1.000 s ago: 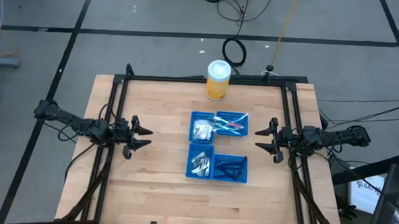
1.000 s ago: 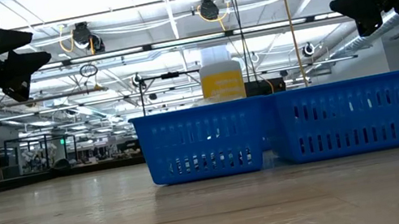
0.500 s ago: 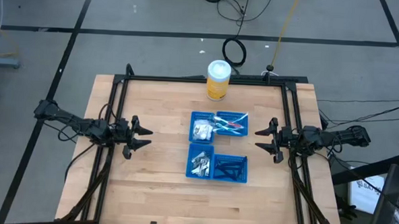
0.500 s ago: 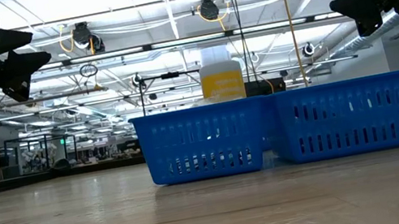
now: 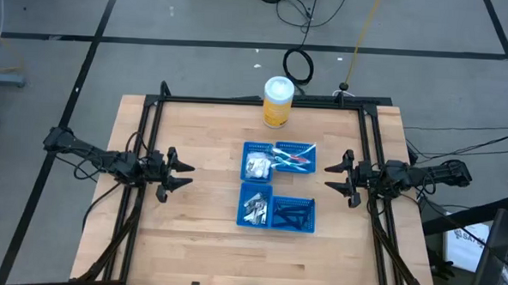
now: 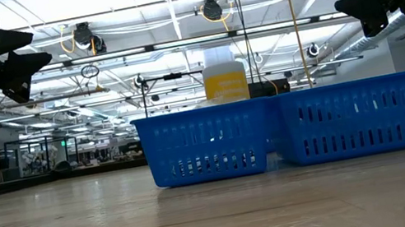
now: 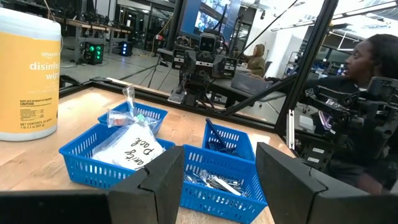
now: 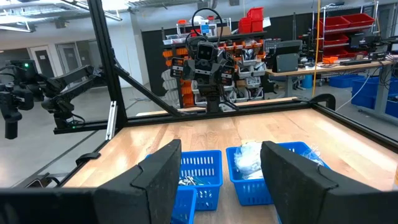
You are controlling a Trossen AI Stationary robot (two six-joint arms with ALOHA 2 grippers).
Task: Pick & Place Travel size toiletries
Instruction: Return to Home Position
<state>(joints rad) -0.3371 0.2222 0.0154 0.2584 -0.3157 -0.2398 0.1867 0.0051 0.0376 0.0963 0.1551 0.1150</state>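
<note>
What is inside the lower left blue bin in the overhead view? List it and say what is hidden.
The lower left bin holds a heap of small silvery metal pieces. Their number, and anything beneath the heap, cannot be seen.

blue trays, yellow canister, dark sticks

likely robotics lab, parts bins, rigs

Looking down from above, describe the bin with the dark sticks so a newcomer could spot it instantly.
On the wooden table, four blue bins sit clustered in the middle. Take the two farther from the yellow canister, then the bin on the side of the right arm. It alone holds dark sticks; its neighbour holds silvery pieces.
</note>
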